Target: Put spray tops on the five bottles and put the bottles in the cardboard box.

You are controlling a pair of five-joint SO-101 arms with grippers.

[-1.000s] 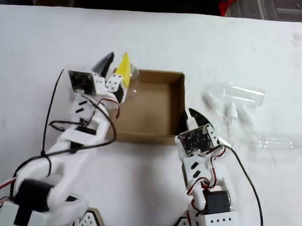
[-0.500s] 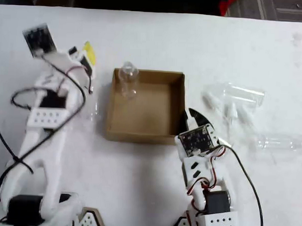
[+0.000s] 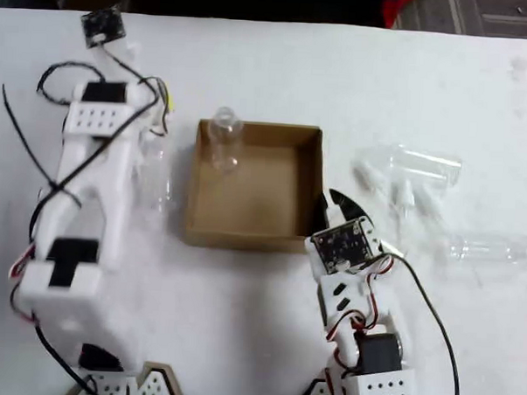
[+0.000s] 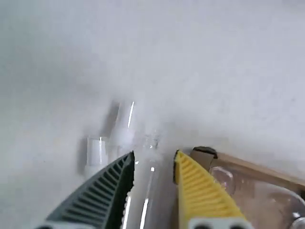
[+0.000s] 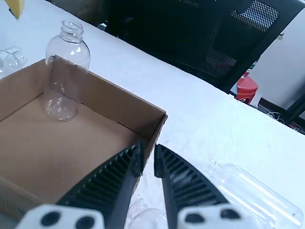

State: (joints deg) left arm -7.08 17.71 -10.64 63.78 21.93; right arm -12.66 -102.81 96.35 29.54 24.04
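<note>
Bottle, clear and with no spray top, stands upright in the cardboard box, tucked into the box corner that faces the far and left edges of the white counter. The box sits mid-counter.

A second bottle lies on its side just beside the box's left wall. Over it hangs the left pincer, its grey and yellow fingers parted and gripping nothing. Whether they touch the bottle cannot be told.

The right pincer hovers at the box corner nearest the right arm. Its black fingers are all but closed, with a thin slit between them and nothing held.

Toward the counter's right edge, a third bottle and a fourth bottle lie on their sides, with white spray tops between them and the box.
</note>
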